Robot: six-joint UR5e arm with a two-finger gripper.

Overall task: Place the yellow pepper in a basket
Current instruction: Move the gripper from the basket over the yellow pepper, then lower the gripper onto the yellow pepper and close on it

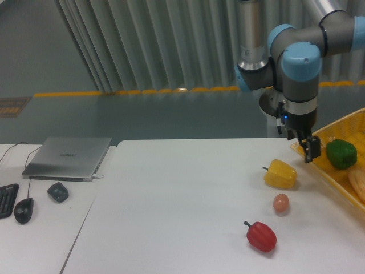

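Camera view: dark two-finger claw (311,149) hangs over the yellow woven lattice basket's (319,165) rim, grip unreadable.
Glossy blocky yellow bell pepper (280,174) lies on the white desk (182,205) near its right edge, just beside the basket, claw apart.

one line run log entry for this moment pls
pincer empty, above basket rim | yellow pepper on table, not in basket | green pepper in basket

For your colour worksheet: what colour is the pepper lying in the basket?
Green, seen in the fixed camera view, inside the yellow woven basket.
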